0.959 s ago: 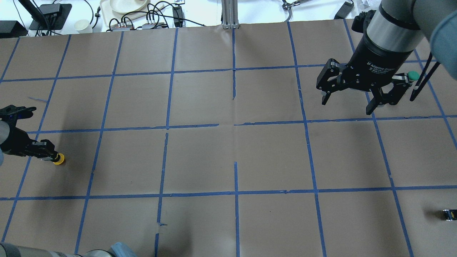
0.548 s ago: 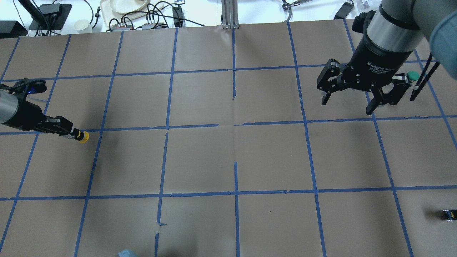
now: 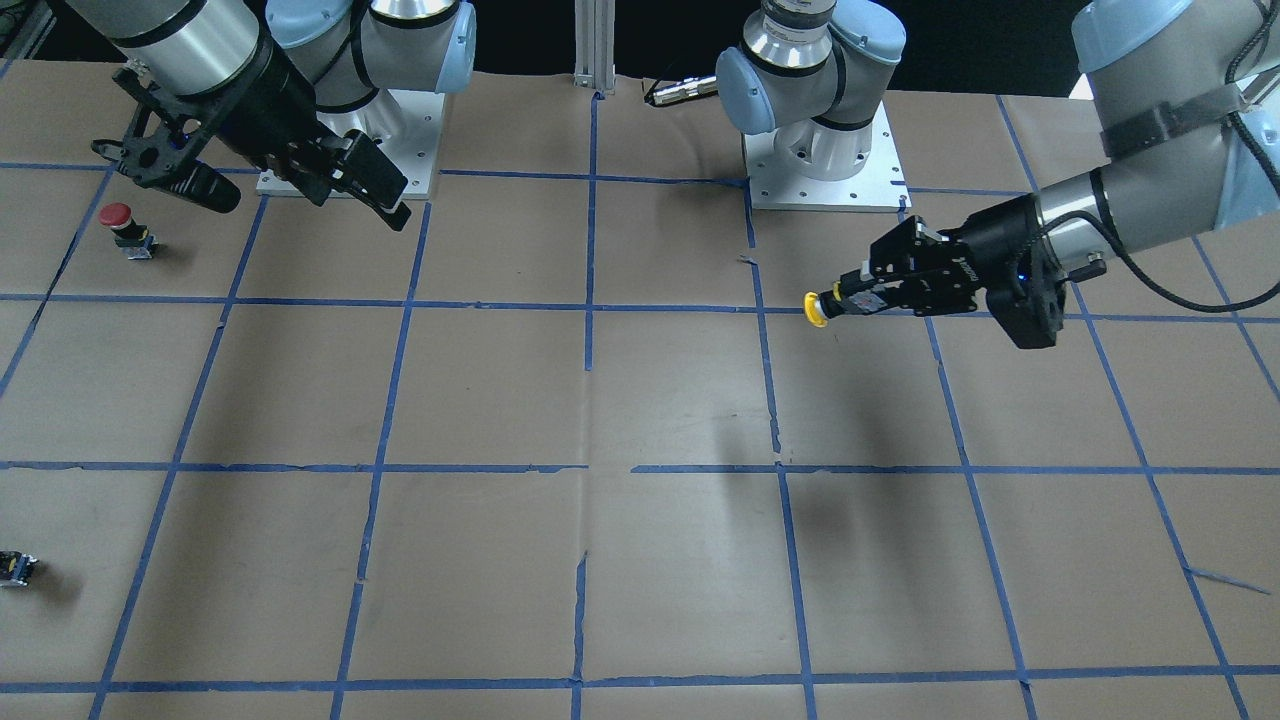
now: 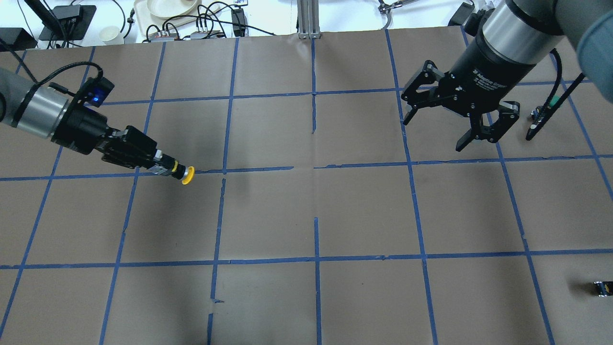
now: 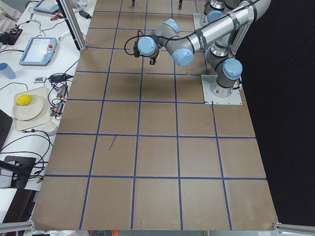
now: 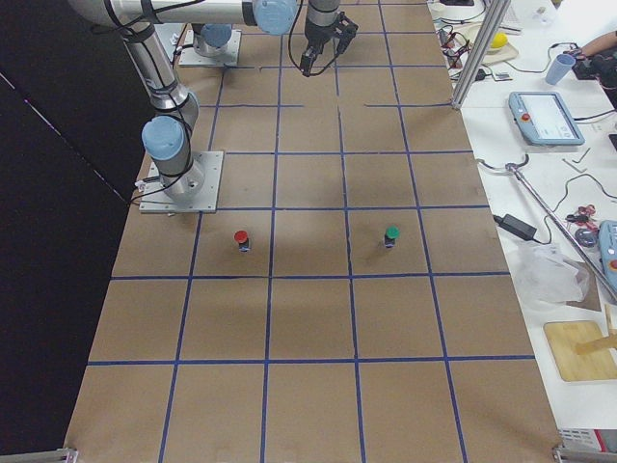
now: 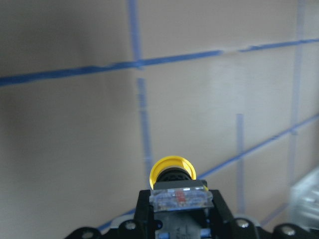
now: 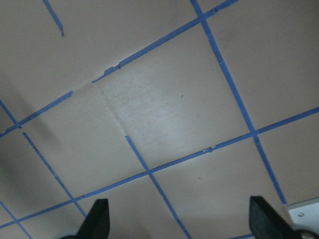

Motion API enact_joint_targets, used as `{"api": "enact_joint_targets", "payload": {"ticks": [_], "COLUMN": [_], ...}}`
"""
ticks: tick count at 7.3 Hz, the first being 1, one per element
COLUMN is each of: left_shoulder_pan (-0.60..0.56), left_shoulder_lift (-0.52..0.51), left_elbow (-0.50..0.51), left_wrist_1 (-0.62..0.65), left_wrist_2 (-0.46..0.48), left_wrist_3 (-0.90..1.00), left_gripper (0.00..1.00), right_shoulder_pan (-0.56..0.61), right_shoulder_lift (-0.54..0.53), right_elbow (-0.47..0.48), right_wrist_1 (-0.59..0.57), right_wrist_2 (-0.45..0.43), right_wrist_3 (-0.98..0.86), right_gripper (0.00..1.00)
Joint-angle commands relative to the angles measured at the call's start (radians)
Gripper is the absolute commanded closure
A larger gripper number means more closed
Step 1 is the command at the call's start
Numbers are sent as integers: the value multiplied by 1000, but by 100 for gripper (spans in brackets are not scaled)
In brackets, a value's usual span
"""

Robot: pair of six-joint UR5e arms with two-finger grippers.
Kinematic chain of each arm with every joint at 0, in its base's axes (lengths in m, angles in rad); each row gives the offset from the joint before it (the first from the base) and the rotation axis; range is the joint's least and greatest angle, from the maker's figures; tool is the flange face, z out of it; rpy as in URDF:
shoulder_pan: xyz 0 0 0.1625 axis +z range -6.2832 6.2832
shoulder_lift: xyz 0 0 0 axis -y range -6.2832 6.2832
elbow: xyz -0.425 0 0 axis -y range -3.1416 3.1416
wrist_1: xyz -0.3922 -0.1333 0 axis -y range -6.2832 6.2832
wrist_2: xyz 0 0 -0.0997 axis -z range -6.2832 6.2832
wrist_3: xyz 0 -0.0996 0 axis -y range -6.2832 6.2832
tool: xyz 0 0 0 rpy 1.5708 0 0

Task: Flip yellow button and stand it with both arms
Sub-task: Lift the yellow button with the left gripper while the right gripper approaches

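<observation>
The left gripper (image 4: 162, 165) has its jaws closed on the yellow button (image 4: 187, 175), gripping it by the black-and-grey body so that the round yellow cap sticks out past the fingertips. The button lies roughly level, its cap pointing away from the wrist toward the middle of the surface (image 4: 364, 211), and it is held in the air, clear of the brown paper; a soft shadow falls on the paper beneath it in the front-facing view. From overhead, the cap sits over a blue tape line left of centre. In the left wrist view the yellow button (image 7: 171, 171) shows just beyond the jaws, its clear contact block clamped between them and the cap facing away from the camera.

The right gripper (image 4: 435, 132) hangs above the far right part of the surface, well apart from the button, with its jaws spread wide and nothing between them. The right wrist view shows its fingertips (image 8: 97, 219) at the lower corners of the frame with only taped paper between them.

A red button (image 3: 118, 216) stands upright on the surface near the right gripper (image 3: 312, 208), and a green button (image 6: 391, 233) stands a square away from it.
</observation>
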Motion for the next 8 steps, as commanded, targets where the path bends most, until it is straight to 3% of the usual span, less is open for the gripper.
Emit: {"api": "enact_joint_targets", "payload": {"ticks": [1,3,4,8], "left_shoulder_pan": [-135,-212,-238,-264], "left_shoulder_lift": [7,-9,-7,-1], "left_elbow": [-2,-10,-12,-58], "left_wrist_1": [-100,-117,-117,-112], "left_wrist_2": [-289,-527,-616,-756], "left_wrist_3": [-20,-14,-11,9], "left_gripper": [86,86,86,86], "right_shoulder_pan": [-2,-2,1,18], "right_shoulder_lift": [15,13,9,7], "right_elbow": [-2,7,9,12], "right_wrist_1": [-39,-53,-45,-51], "right_wrist_2": [142,299,332,505], "right_wrist_3": [211,360,406,546], "right_gripper": [0,0,0,0]}}
